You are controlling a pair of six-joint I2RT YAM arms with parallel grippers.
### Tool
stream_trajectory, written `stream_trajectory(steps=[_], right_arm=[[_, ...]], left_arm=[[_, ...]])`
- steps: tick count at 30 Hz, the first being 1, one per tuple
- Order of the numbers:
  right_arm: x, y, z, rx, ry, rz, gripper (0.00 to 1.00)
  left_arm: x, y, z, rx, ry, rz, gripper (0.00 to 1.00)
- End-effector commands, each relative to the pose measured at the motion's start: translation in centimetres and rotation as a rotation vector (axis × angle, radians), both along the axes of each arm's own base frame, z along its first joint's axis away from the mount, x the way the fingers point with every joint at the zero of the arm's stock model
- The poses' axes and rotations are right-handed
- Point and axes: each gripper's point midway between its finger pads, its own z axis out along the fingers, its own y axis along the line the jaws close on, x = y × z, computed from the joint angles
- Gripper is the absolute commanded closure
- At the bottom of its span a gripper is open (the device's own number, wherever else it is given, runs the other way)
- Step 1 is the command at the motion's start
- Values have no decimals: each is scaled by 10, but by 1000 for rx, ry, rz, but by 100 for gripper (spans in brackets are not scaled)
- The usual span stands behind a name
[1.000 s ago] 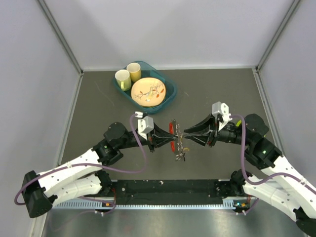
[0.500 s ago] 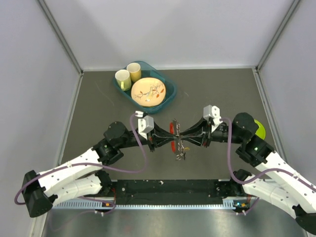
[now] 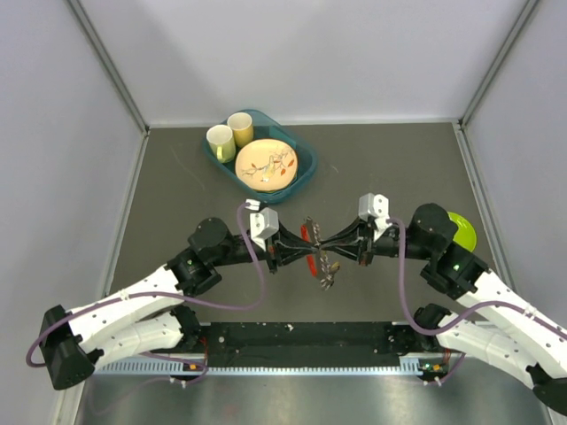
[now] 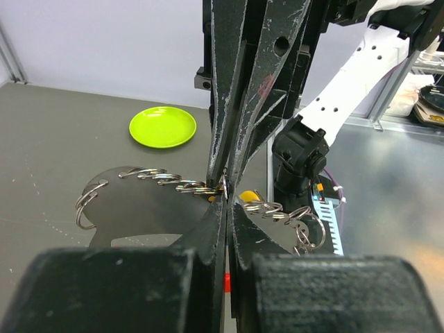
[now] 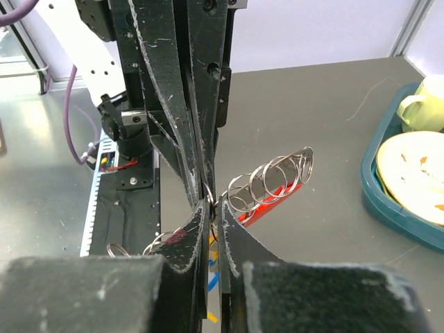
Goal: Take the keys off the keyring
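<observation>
The keyring [image 3: 315, 251] hangs above the table between both grippers, which meet tip to tip. Its red clip [image 3: 306, 233] sits by the left fingertips, and the keys [image 3: 326, 278] dangle below. My left gripper [image 3: 309, 251] is shut on a thin metal ring [image 4: 223, 189]; chains of rings [image 4: 163, 182] spread to either side, with a yellow key head [image 4: 248, 196] just behind. My right gripper [image 3: 325, 245] is shut on a ring [image 5: 211, 198]. Beside it are a row of rings [image 5: 274, 179] and the red clip [image 5: 269, 202]; yellow and blue key heads [image 5: 213, 277] show between its fingers.
A teal tray [image 3: 304, 173] at the back holds two cups [image 3: 229, 133] and a patterned plate [image 3: 267, 166]; it also shows in the right wrist view [image 5: 378, 198]. A lime-green plate [image 3: 464, 230] lies behind the right arm and shows in the left wrist view [image 4: 163, 127].
The right arm has pushed left and its wrist has moved closer to the keyring, uncovering more of the lime-green plate. The keyring has tilted slightly. The left arm has barely moved.
</observation>
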Motion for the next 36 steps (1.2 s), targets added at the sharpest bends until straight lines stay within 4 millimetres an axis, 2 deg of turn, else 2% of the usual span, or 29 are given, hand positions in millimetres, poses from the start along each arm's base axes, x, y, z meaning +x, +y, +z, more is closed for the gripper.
stream_trajectory(steps=[1,7,11,13,17,19,20,22,28,33,36], right_arm=[[0,-1,-11,-57,1,-16,100],[10,-5,-4,-77,-56,-66,100],[15,-6,6,-77,-82,-92,100],[15,-6,6,-78,-89,-85,100],[15,-2,7,-82,-72,-71,100],[17,-2,10,-73,-45,-93,100],[16,-3,9,-76,-36,-96,84],[14,-6,3,-83,-32,-99,72],[10,-9,-7,-106,2,-94,74],[9,-8,-6,-102,-6,-80,82],[5,-4,-4,-89,5,-52,83]], left_arm=[[1,1,42,-106,-86,5,100],[8,-3,28,-12,-75,23,100],[15,1,19,54,-85,60,95],[17,3,15,78,-96,75,100],[17,3,8,96,-111,71,100],[15,3,12,79,-119,65,100],[14,4,10,77,-114,61,100],[12,5,14,61,-121,48,100],[9,8,22,35,-112,30,100],[7,8,31,-7,-105,19,100],[4,8,34,-33,-90,12,100]])
